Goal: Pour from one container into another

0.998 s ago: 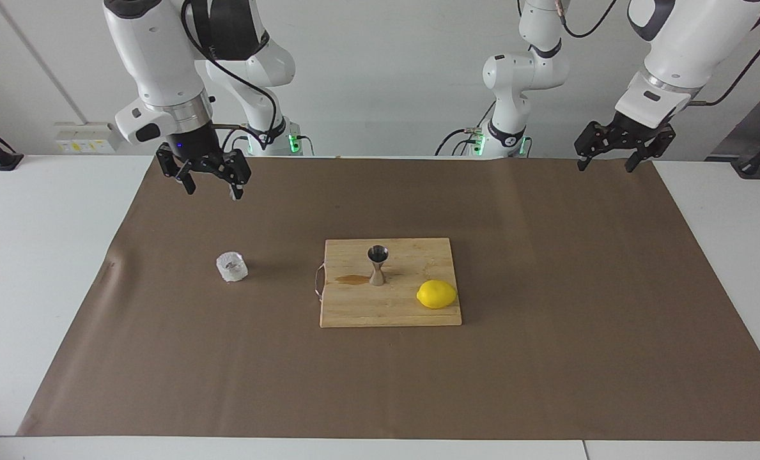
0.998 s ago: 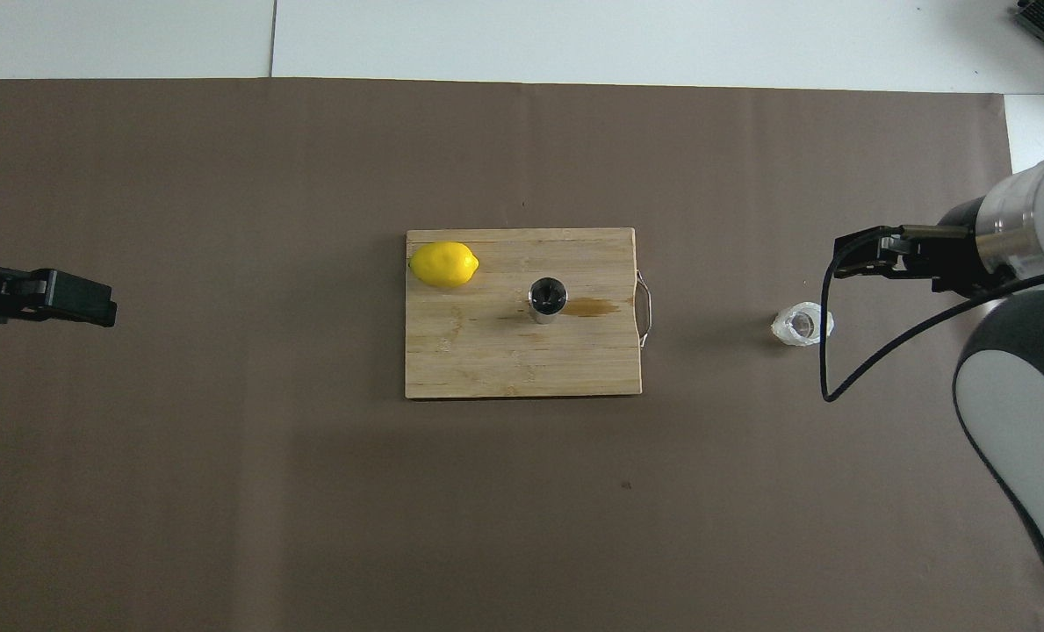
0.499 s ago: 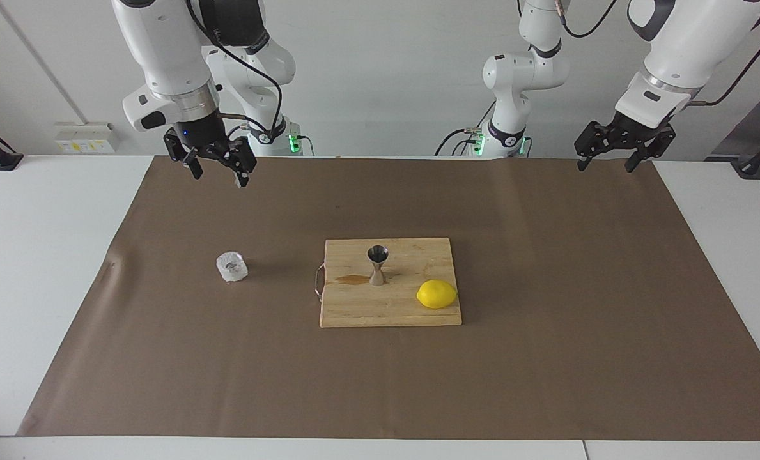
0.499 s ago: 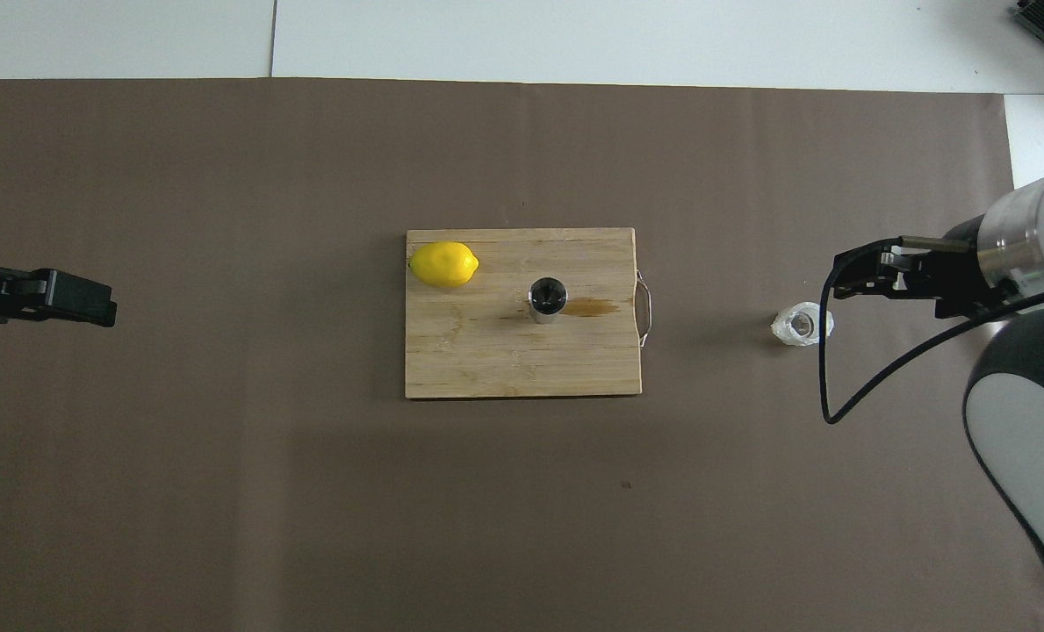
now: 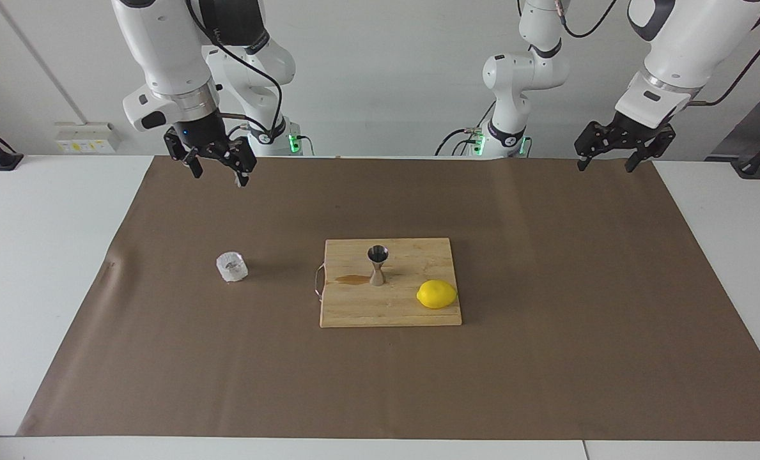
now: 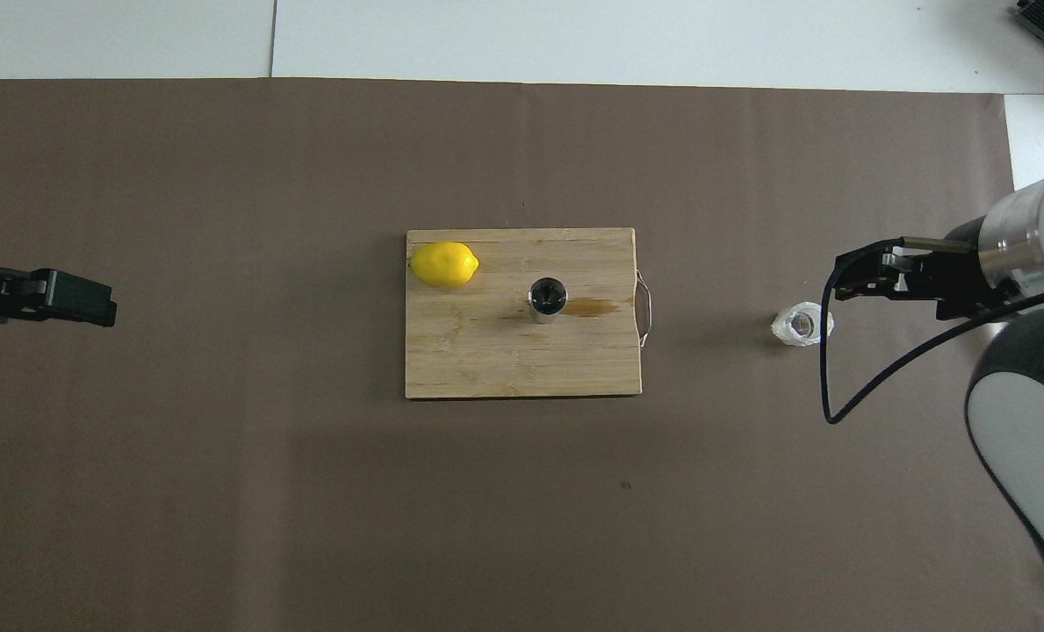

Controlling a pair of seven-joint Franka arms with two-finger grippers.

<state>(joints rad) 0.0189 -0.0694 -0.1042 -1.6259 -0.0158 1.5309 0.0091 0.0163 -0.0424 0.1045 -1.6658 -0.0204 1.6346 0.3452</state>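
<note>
The small clear faceted glass cup (image 5: pixel 232 268) (image 6: pixel 801 325) stands upright on the brown paper toward the right arm's end of the table. The steel hourglass jigger (image 5: pixel 378 263) (image 6: pixel 548 300) stands upright on the wooden cutting board (image 5: pixel 392 314) (image 6: pixel 486 369) mid-table. My right gripper (image 5: pixel 218 176) (image 6: pixel 842 276) hangs open and empty, high over the paper and well clear of the glass. My left gripper (image 5: pixel 605 167) (image 6: pixel 104 307) waits open and empty, raised over the paper's edge at the left arm's end.
A yellow lemon (image 5: pixel 436 294) (image 6: pixel 443 264) lies on the board's corner toward the left arm's end. A brown wet stain (image 5: pixel 353 279) (image 6: pixel 592 306) marks the board beside the jigger. Brown paper (image 5: pixel 546 358) covers most of the white table.
My right gripper has risen and drawn back toward the robots, away from the glass, then nearly stopped. The left arm, glass, jigger and lemon have not moved.
</note>
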